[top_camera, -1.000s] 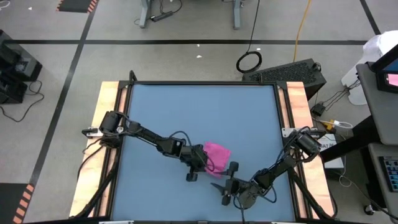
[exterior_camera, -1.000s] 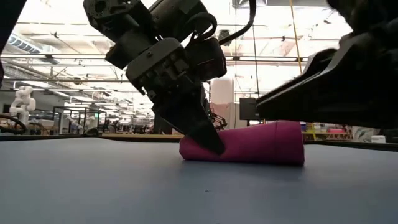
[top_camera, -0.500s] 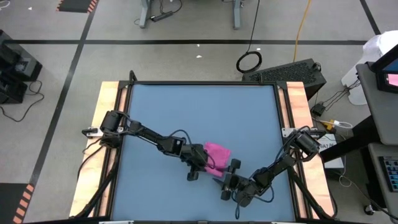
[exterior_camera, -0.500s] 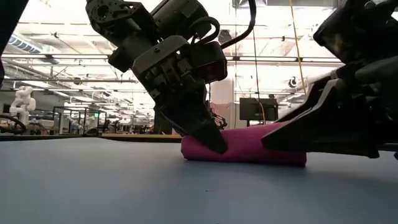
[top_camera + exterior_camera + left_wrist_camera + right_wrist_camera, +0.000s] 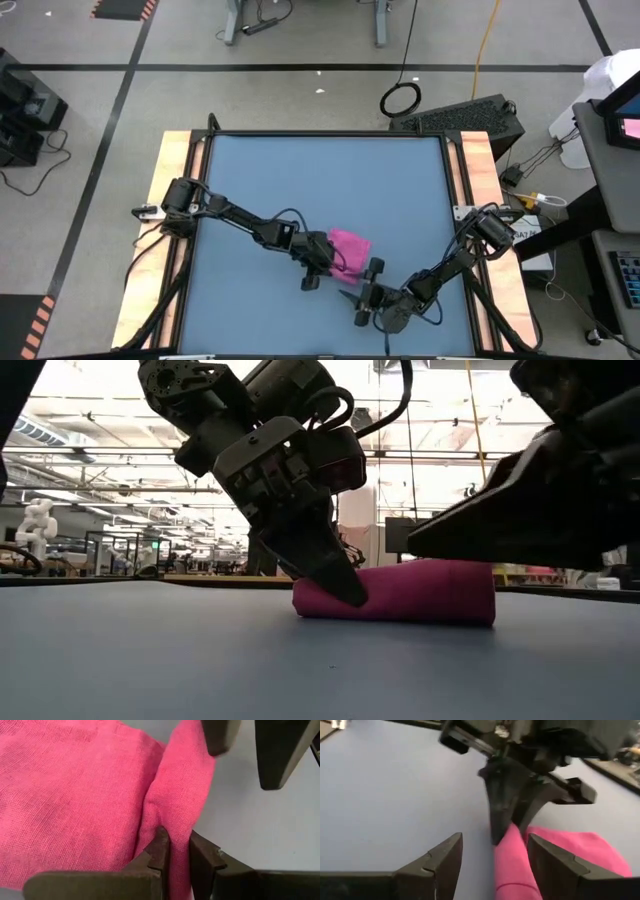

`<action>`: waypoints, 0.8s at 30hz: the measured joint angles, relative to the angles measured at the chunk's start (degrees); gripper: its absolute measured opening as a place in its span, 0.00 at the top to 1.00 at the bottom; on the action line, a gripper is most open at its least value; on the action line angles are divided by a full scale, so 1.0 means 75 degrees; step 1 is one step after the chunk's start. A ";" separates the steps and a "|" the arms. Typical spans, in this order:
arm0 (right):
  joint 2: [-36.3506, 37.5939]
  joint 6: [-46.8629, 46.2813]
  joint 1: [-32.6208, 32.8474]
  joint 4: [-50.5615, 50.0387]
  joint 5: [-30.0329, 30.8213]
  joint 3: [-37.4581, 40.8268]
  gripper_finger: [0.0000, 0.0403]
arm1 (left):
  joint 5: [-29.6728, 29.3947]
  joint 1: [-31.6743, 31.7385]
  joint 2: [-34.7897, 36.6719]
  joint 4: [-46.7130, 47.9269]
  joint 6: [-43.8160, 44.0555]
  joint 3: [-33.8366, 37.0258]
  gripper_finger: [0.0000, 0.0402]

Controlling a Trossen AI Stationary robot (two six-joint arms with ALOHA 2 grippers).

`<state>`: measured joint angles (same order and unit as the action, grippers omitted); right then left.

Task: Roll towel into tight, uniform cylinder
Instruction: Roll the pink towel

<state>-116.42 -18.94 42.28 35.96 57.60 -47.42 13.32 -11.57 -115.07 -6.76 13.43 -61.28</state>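
The blue table (image 5: 300, 180) sits in a big bright workshop with a grey floor around it; in the low view, shelves and lamps show far behind. The towel (image 5: 350, 247) is a mostly flat pink square with only its near edge rolled up; seen from above it lies a little toward four o'clock from the middle of the table, flat on the blue top.

The left gripper (image 5: 333, 266) comes in from nine o'clock and pinches the roll at the end that points to nine o'clock; its jaws are squeezed together on a fold of the pink cloth, as the left wrist view shows (image 5: 176, 851). I think it holds on so the roll does not spring open or slide away.

The right gripper (image 5: 362, 300) waits just beside the other end, toward five o'clock from it; its jaws stand wide apart with pink cloth between them. In the right wrist view the pink end pokes up between its two dark fingers (image 5: 437, 862), close but not touched. It looks ready to close on the roll and help press it snug; that is my guess. One end looks a bit fatter than the other in the low view (image 5: 395, 592), so the roll may need evening out.
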 joint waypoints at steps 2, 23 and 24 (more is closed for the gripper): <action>0.0000 -0.0143 -0.0028 -0.0074 -0.0264 0.0000 0.47 | 0.0003 0.0000 0.0000 0.0000 0.0069 0.0000 0.87; -0.0702 -0.2494 -0.0175 -0.0999 -0.0160 -0.0025 0.47 | 0.0009 0.0041 0.0005 -0.0196 0.0038 0.0000 0.85; -0.0722 -0.2508 -0.0160 -0.0967 -0.0165 -0.0021 0.47 | -0.0015 0.0039 0.0051 -0.0159 -0.0067 0.0000 0.84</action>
<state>-121.83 -37.75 41.08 28.71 56.37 -47.57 13.21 -11.28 -114.69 -7.96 12.93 -61.28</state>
